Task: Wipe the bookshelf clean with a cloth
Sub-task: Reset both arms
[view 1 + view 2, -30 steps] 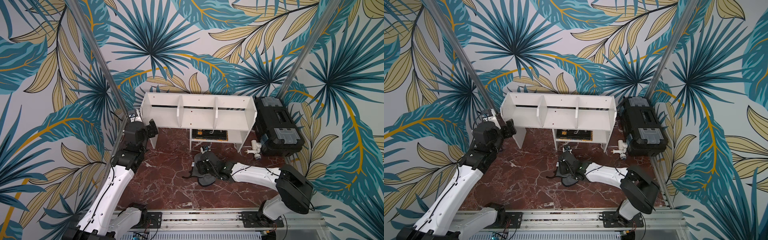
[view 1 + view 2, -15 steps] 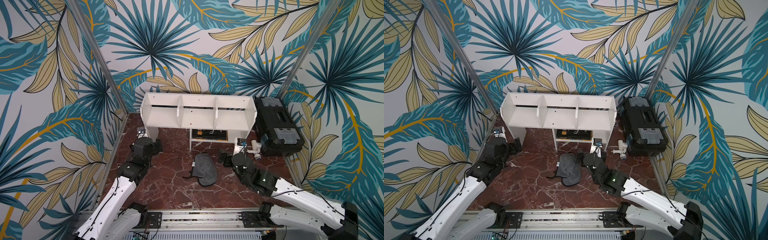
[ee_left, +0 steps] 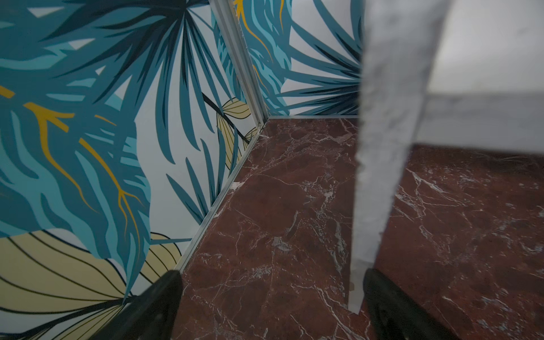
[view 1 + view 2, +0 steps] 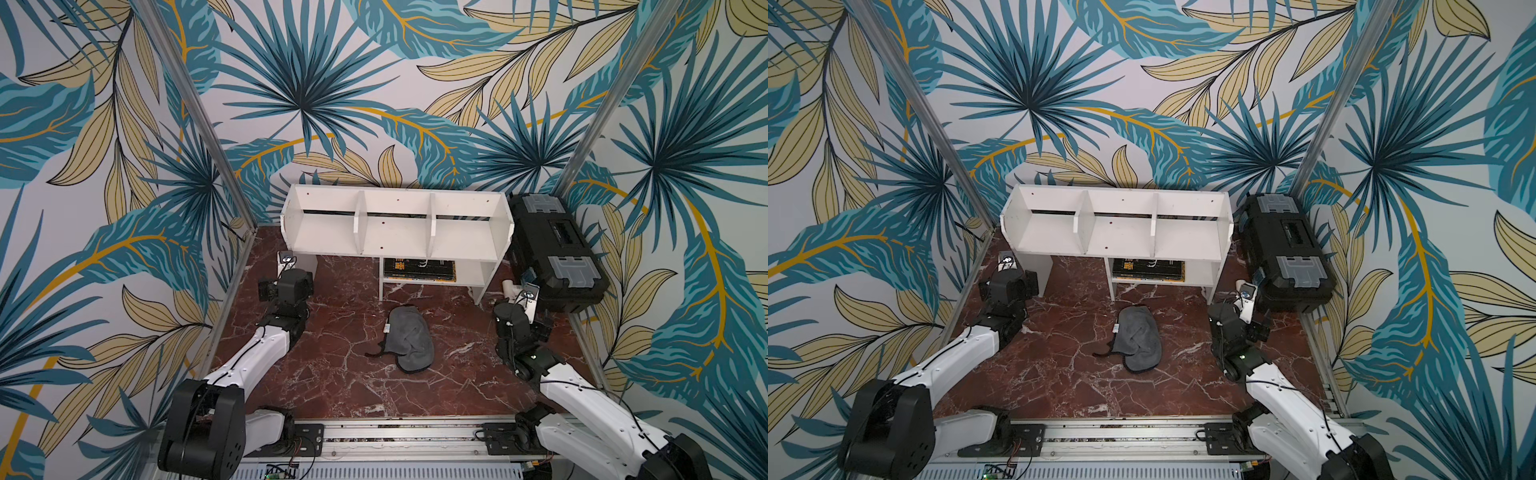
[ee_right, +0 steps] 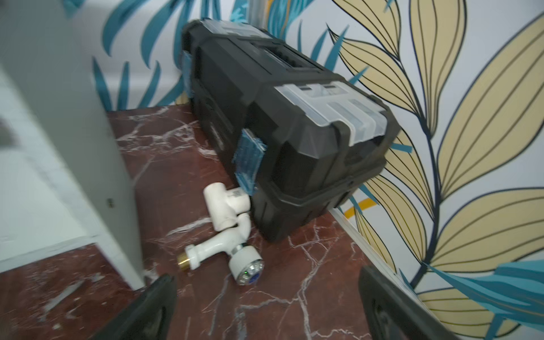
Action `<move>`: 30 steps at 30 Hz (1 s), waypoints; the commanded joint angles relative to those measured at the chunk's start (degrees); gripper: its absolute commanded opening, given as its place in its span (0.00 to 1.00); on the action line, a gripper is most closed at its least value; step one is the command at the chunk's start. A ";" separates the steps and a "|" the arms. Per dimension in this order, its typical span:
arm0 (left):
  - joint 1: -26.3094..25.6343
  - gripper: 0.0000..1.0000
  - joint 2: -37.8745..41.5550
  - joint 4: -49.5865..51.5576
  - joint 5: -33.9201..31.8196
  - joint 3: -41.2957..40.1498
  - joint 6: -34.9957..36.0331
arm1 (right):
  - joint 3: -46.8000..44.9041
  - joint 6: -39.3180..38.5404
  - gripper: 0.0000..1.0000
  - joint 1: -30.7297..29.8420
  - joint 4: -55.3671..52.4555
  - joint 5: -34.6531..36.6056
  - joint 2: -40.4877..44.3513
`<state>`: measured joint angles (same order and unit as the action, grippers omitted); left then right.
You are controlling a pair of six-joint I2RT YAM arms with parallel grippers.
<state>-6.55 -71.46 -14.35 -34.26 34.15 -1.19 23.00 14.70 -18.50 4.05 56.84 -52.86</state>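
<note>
Leaf-patterned wallpaper in teal and tan covers the walls around a red-brown marble table (image 4: 340, 386). At the back of the table stands the white bookshelf (image 4: 395, 235), with three open top compartments and a dark flat item in its lower cubby. A black toolbox (image 4: 557, 249) with grey latches sits just beside the bookshelf's right end, against the wall. Both white-and-black arms reach in from the front rail, one along each side of the table.

The dark grey cloth (image 4: 409, 343) lies crumpled on the marble in front of the cubby, between the arms and well apart from both. A white pipe fitting (image 5: 226, 232) lies against the toolbox's near corner.

The left gripper (image 3: 270, 273) is beside the bookshelf's left leg, jaws spread wide and empty. The right gripper (image 5: 268, 273) faces the fitting and toolbox, also wide apart and holding nothing.
</note>
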 commanded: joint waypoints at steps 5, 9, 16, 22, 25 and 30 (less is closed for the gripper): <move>2.95 1.00 -6.04 -12.24 9.55 -4.80 -4.49 | -5.83 -7.34 0.99 10.87 23.16 -17.03 -8.59; 2.85 1.00 -9.70 -22.64 8.05 -8.30 -3.74 | -9.26 -10.96 0.99 12.38 42.37 -26.92 -15.13; 2.41 1.00 -14.25 -31.11 21.23 -10.17 2.67 | -0.02 -15.06 0.99 14.37 35.70 -43.98 -23.59; 1.93 1.00 -15.43 -34.93 19.46 -11.80 2.69 | -4.37 -11.18 1.00 14.87 50.74 -39.61 -31.94; 1.89 1.00 -15.42 -33.86 19.15 -11.76 2.76 | -1.65 -10.93 1.00 15.10 49.78 -36.76 -34.23; 0.70 1.00 -15.64 -35.00 17.21 -11.90 3.36 | -1.21 -10.44 0.99 15.09 47.36 -36.62 -33.22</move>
<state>-5.15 -87.77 -47.57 -16.25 22.65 1.17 21.15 3.05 -3.29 51.31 19.73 -87.05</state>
